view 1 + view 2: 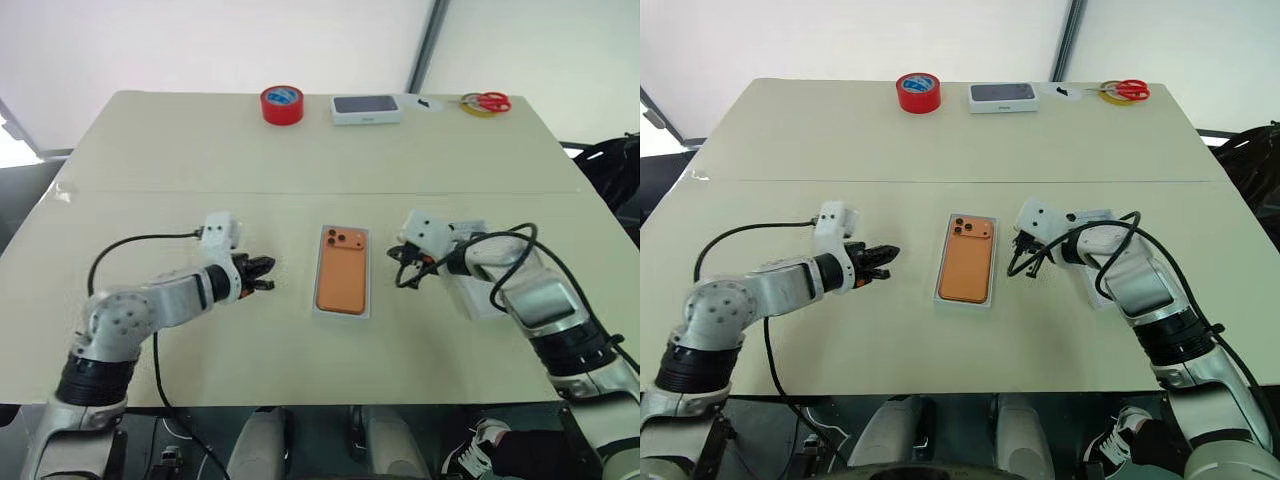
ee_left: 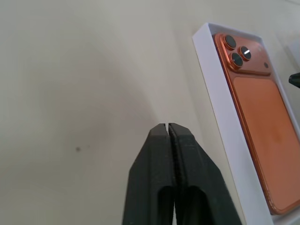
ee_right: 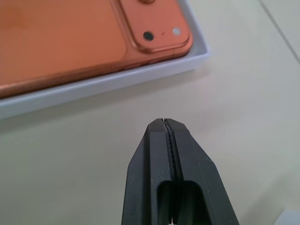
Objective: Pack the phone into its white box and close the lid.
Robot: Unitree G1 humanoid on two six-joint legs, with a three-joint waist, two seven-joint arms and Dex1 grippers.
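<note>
The orange phone [image 1: 342, 273] lies face down inside the white box [image 1: 321, 310] at the middle of the pale table [image 1: 180, 160], its camera block at the far end and the tray's white rim showing all round it, so by the look of things the packing half of the job is done and only the cover is wanting. The left gripper [image 1: 262, 273] hangs just off the tray's left side, its two black fingers pressed together on nothing; the right gripper [image 1: 1021, 262] waits near the opposite side, likewise shut and empty, the pair flanking the box without touching it. A white, shallow piece that may be the lid [image 1: 470, 297] lies on the table under the right forearm, largely hidden by the arm and its black cable, so its face cannot be read; if it is the cover, it sits handy to the right arm for the next step, which would need that arm to back off and open its fingers before taking hold. Along the far edge, well clear of the work, stand a red tape roll [image 1: 282, 104], a white box with a dark top [image 1: 366, 108] and red-handled scissors [image 1: 487, 102].
</note>
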